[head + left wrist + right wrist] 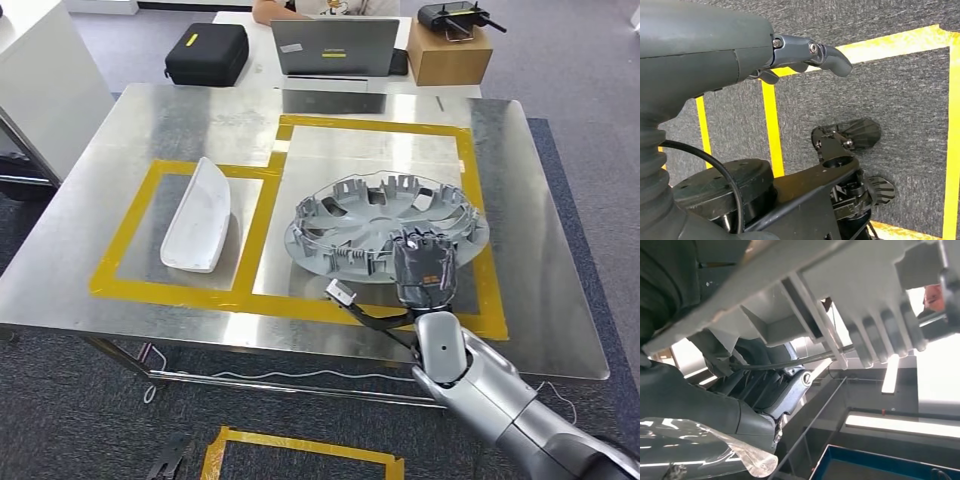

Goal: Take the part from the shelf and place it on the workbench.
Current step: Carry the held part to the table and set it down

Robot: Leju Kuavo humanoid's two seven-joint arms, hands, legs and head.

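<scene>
Hubcap (385, 225), grey and round with clips standing up around its rim, is held face down above the steel worktop (90, 240), over the larger of two rectangles marked in yellow tape (260, 225). The right hand (424, 265) sits at the near edge of the hubcap, its dark fingers (419, 243) curled over the rim and gripping it. In the right wrist view the ribbed underside of the hubcap (866, 295) passes close over the fingers (764, 385), and a scrap of clear plastic film (749, 457) lies just beside them.

A white curved plastic shell (198, 215) rests in the smaller taped rectangle, well apart from the hubcap. At the far side of the worktop stand a laptop (334, 47), a black case (207, 53) and a cardboard box (449, 53) with a black router (455, 17) on top.

The left hand (696, 55) hangs over grey carpet (885, 85) crossed by yellow tape lines, holding nothing, its fingers (813, 52) held out loosely.
</scene>
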